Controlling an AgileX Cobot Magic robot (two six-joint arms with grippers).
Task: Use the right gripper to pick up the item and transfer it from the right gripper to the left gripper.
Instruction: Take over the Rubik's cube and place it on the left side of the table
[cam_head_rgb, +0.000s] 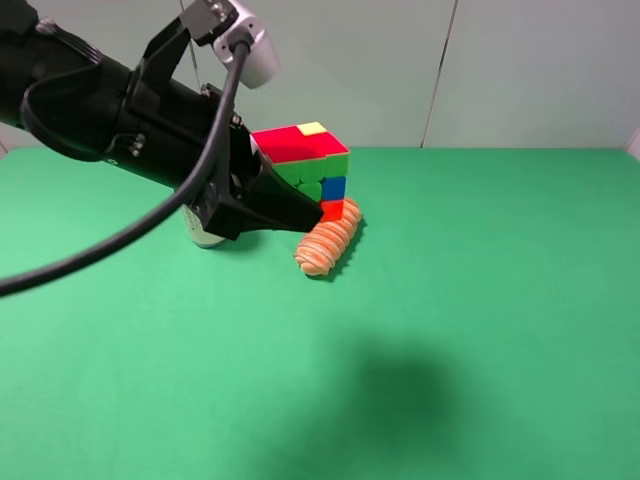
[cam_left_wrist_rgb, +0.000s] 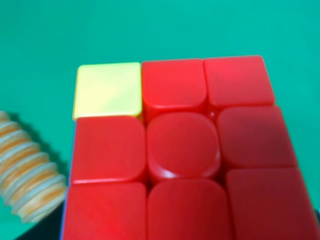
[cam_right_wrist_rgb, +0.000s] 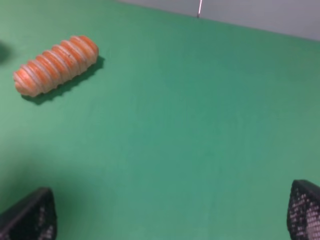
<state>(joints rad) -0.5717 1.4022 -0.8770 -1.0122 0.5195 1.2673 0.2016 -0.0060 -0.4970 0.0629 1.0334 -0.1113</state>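
Observation:
The puzzle cube (cam_head_rgb: 300, 148) is held above the green table, red face up with one yellow corner square. My left gripper (cam_head_rgb: 305, 188) is shut on it, one black finger (cam_head_rgb: 290, 208) running under its near side. In the left wrist view the cube's red face (cam_left_wrist_rgb: 182, 150) fills the lower middle and right of the frame. My right gripper (cam_right_wrist_rgb: 167, 215) is open and empty, its two fingertips (cam_right_wrist_rgb: 30, 215) standing far apart over bare table. The right gripper is out of the exterior high view; only a shadow falls on the table at the front.
A ribbed orange roll (cam_head_rgb: 328, 240) lies on the green table (cam_head_rgb: 500, 300) just below the held cube; it also shows in the left wrist view (cam_left_wrist_rgb: 27, 175) and the right wrist view (cam_right_wrist_rgb: 55, 65). A pale object (cam_head_rgb: 205, 236) is mostly hidden behind the left arm.

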